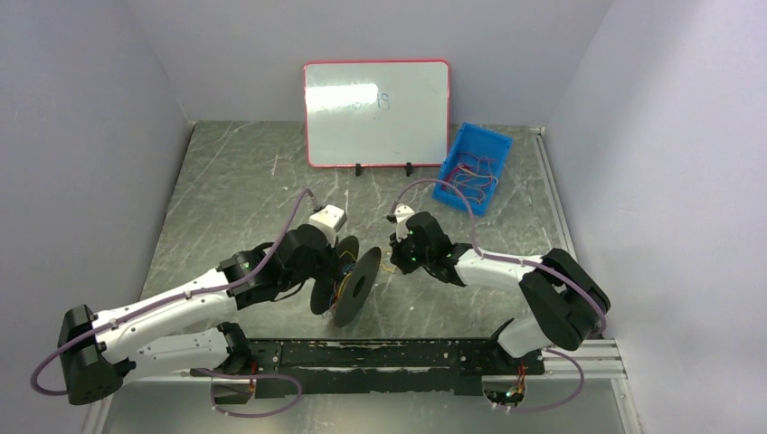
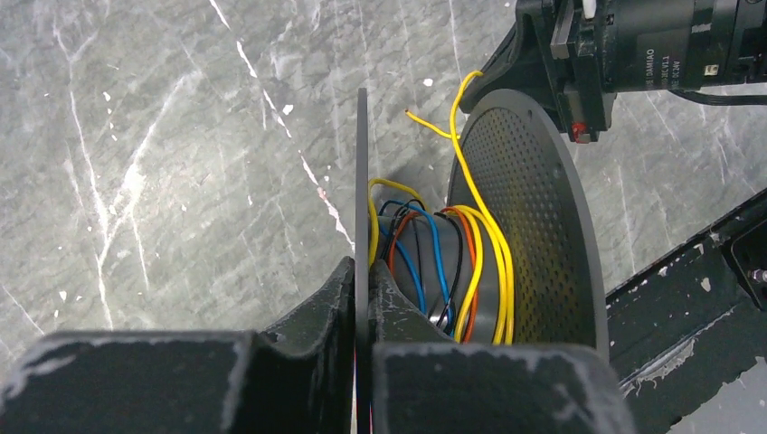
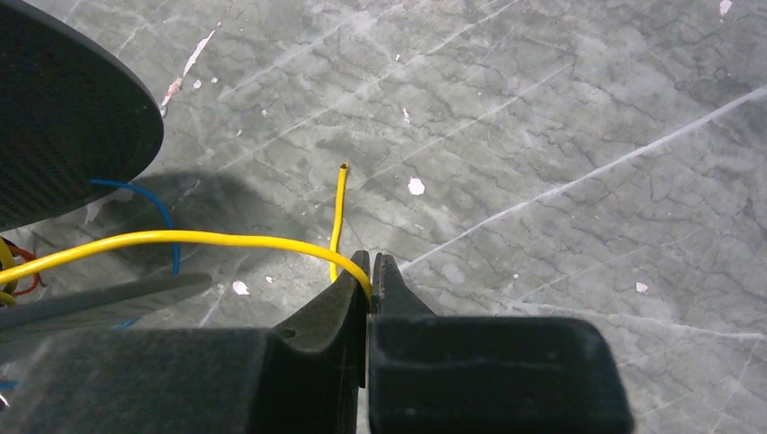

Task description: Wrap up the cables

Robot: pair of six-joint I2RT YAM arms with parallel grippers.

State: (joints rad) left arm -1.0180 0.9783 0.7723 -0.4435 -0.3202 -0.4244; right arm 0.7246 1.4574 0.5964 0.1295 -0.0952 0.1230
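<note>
Closest to the near edge of the surface, about mid-width, the left claw was pinched tight on the thin flange of a black spool. So it was clamped on the spool, no gap. The cables sat wound round the hub between the two discs: yellow, blue, orange and black loops. Just right of the spool, the right claw was squeezed together on a yellow cable running from the spool, its short end poking past the tips. Further back, a whiteboard stood at the far edge. A blue bin near the far right corner held a tangle of reddish wires.
</note>
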